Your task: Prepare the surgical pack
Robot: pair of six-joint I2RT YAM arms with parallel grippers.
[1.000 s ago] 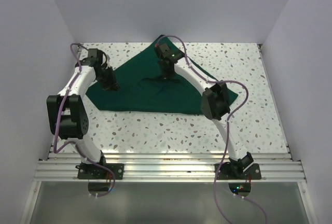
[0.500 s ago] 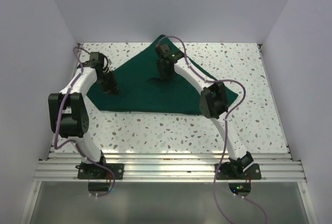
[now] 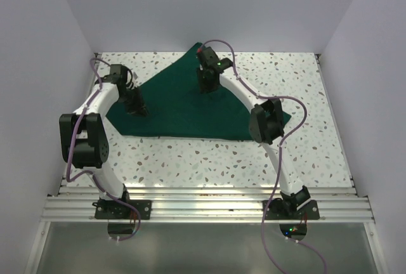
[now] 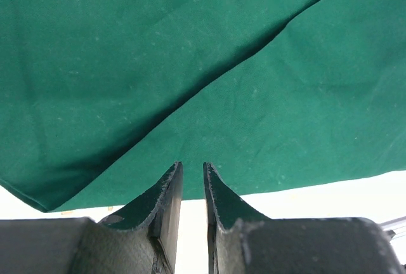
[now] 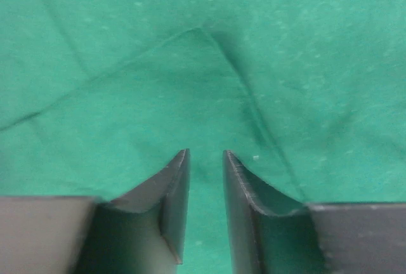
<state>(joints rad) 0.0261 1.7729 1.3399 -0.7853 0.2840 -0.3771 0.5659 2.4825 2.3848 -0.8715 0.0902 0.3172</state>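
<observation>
There is free table (image 3: 209,160) in front and right of the green cloth (image 3: 177,106), while walls (image 3: 209,7) close back and sides.

The cloth (image 3: 184,106) lies on the table's (image 3: 317,153) far half. The left gripper (image 3: 140,111) stands over its left corner, the right gripper (image 3: 207,90) over its far middle.

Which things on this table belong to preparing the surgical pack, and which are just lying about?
Job: green drape; left fingers; right fingers, both pairs apart.
Lying about: nothing loose in view; only the speckled table beneath.
</observation>
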